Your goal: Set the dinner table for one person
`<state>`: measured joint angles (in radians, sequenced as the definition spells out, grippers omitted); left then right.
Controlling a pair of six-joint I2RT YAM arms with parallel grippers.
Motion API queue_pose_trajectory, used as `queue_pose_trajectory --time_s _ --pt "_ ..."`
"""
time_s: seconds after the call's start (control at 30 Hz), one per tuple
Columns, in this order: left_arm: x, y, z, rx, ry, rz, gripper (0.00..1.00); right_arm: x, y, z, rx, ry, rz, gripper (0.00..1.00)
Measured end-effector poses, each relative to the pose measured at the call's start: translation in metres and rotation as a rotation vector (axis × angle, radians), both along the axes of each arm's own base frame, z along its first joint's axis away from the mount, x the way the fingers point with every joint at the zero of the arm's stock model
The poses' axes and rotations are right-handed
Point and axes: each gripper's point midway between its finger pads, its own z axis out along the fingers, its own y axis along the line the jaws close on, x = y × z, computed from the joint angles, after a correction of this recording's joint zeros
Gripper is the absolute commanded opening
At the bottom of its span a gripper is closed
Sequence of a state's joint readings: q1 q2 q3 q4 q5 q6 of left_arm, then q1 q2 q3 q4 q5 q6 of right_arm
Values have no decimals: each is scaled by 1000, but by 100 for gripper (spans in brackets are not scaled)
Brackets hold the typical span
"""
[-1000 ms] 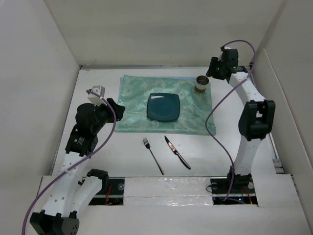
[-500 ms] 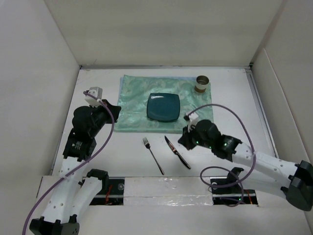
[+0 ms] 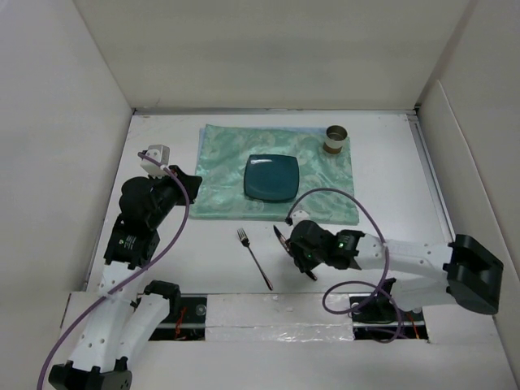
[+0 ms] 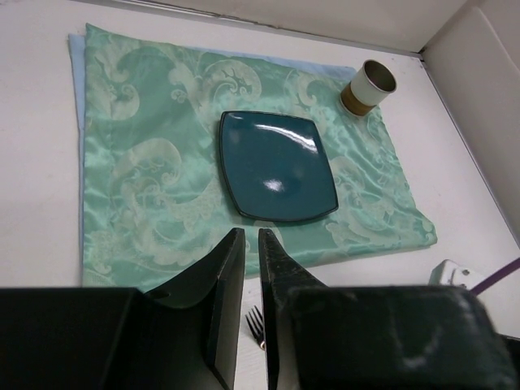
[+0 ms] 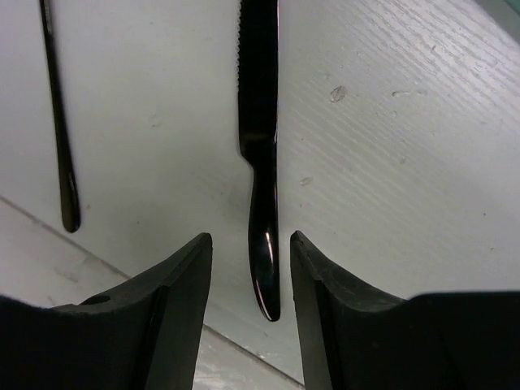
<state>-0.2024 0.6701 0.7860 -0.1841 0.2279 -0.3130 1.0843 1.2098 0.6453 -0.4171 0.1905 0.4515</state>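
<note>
The dinner table (image 3: 390, 187) is the flat white surface that fills the top view, with white upright panels around it. A pale green patterned placemat (image 3: 219, 171) lies on its far middle part. A dark teal square plate (image 3: 272, 178) sits on the placemat near its centre. A small cup (image 3: 336, 139) stands upright on the far right corner of the placemat.

On the bare table just in front of the placemat lie a fork (image 3: 253, 258) and a knife (image 5: 258, 122), side by side and apart, the fork to the left. Both lie at a slant, with their handles pointing toward the near edge.

The right gripper (image 5: 250, 252) is low over the knife with its fingers spread. The knife's handle lies in the gap between them, with a strip of table showing on each side, so neither finger touches it. In the top view this gripper covers the middle of the knife.

The left gripper (image 4: 250, 244) hangs above the table by the left edge of the placemat. Its fingers are drawn nearly together, with only a thin slit between them, and they hold nothing.
</note>
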Motion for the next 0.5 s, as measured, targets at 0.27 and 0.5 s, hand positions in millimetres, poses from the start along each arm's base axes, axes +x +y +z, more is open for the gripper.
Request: queue_pose_trajectory --time_s 0.27,0.5 --pt "0 0 0 1 1 0 11 12 7 -14 -113 -20 5 49" --pt "0 0 0 1 1 1 11 12 6 -30 -168 7 -5 49"
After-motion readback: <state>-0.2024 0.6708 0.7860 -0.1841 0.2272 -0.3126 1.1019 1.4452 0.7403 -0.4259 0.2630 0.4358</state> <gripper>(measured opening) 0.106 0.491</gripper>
